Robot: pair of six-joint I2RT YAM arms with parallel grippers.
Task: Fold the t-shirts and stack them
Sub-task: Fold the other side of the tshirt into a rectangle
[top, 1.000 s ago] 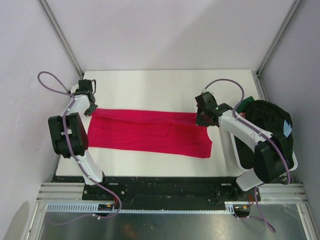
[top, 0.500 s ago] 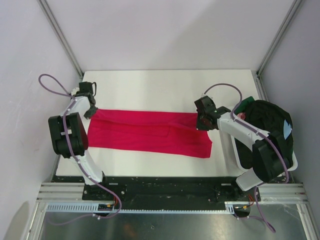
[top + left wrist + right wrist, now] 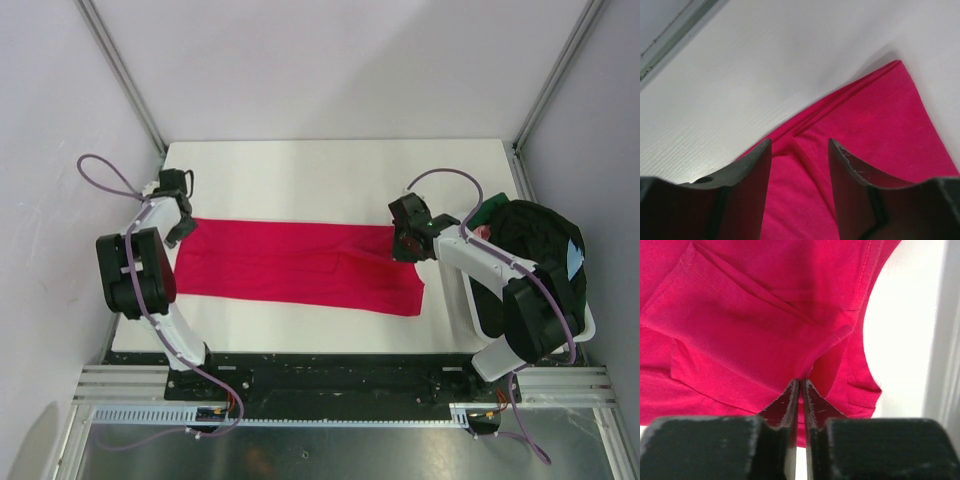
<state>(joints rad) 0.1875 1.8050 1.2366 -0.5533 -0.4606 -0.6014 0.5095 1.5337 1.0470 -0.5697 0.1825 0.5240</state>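
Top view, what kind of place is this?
Probably a lab robot cell: a white table inside aluminium frame posts, two arms bolted at its edge, a red shirt laid out beside a tub.

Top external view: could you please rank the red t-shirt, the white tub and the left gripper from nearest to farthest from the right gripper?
1. red t-shirt, its right end pinched by the right gripper.
2. white tub, just to the right.
3. left gripper, far left, at the shirt's other end.

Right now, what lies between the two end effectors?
Only the red t-shirt, a long band from the left end effector to the right end effector, in the top view.
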